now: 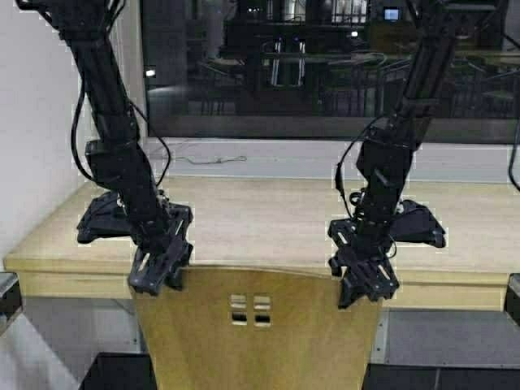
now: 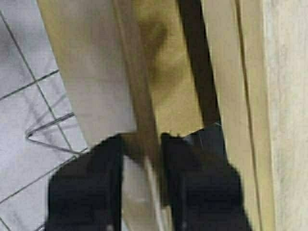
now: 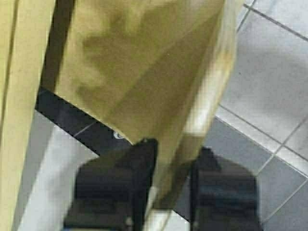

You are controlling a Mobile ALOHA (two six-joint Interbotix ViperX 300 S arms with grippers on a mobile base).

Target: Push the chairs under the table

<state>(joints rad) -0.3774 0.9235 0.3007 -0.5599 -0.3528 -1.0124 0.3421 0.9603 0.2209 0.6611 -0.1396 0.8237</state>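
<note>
chair (image 1: 260, 325) back between both tools' opening fingers

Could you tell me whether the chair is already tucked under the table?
Mostly: the chair's backrest top sits near the table's front edge, being released at both corners.

high view above and behind, facing table (image 1: 268, 215), wrist views close, all sharing chair back (image 1: 260, 325)
</note>
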